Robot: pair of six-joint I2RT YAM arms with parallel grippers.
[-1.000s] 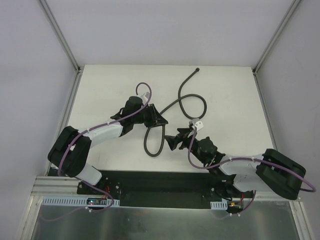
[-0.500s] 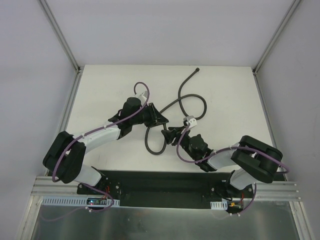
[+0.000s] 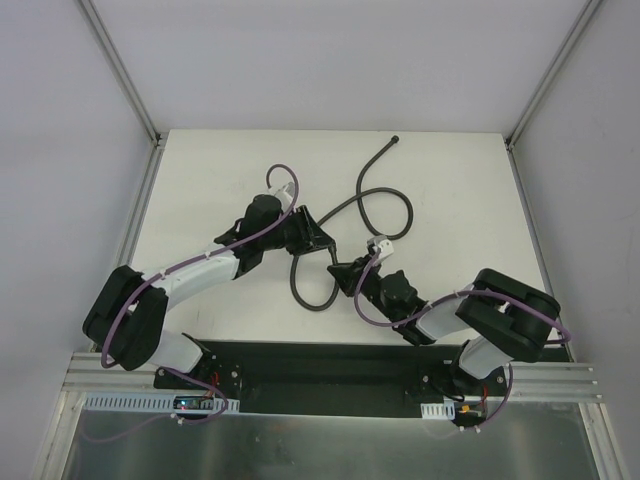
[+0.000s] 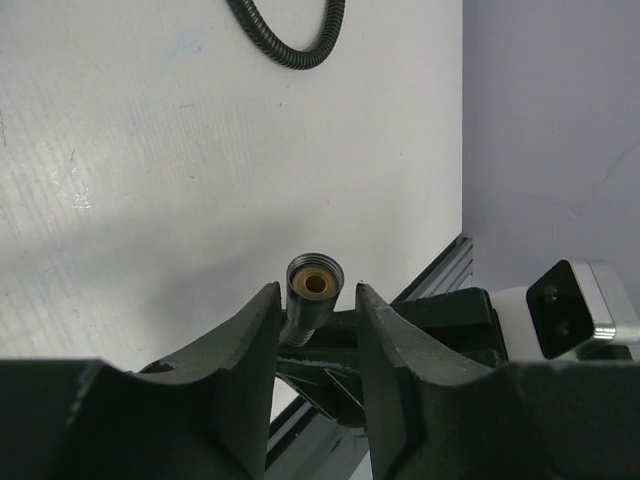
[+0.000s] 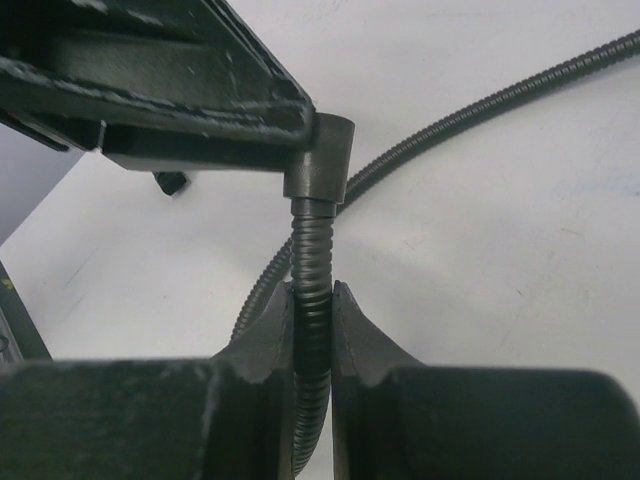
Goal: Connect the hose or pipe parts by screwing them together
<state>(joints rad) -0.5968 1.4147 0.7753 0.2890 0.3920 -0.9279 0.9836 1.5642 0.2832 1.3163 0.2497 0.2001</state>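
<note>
The dark-grey corrugated hose (image 3: 400,205) lies in loops across the white table; its far knobbed end (image 3: 395,141) rests near the back edge. The near end nut (image 4: 313,283), brass-coloured inside, stands between the fingers of my left gripper (image 4: 316,291). It touches one finger, and a small gap shows at the other. My right gripper (image 5: 312,290) is shut on the hose (image 5: 312,250) just below that nut (image 5: 320,160). In the top view both grippers meet mid-table, left gripper (image 3: 318,243) above right gripper (image 3: 341,272).
A hose loop (image 3: 310,295) lies on the table just in front of the grippers. The black base plate (image 3: 320,365) runs along the near edge. Metal frame posts (image 3: 120,70) and grey walls bound the table. The right wrist's white camera (image 4: 575,310) shows in the left wrist view.
My right gripper has moved left to the left gripper and closed on the hose below the nut. The left jaws have eased apart around the nut.
</note>
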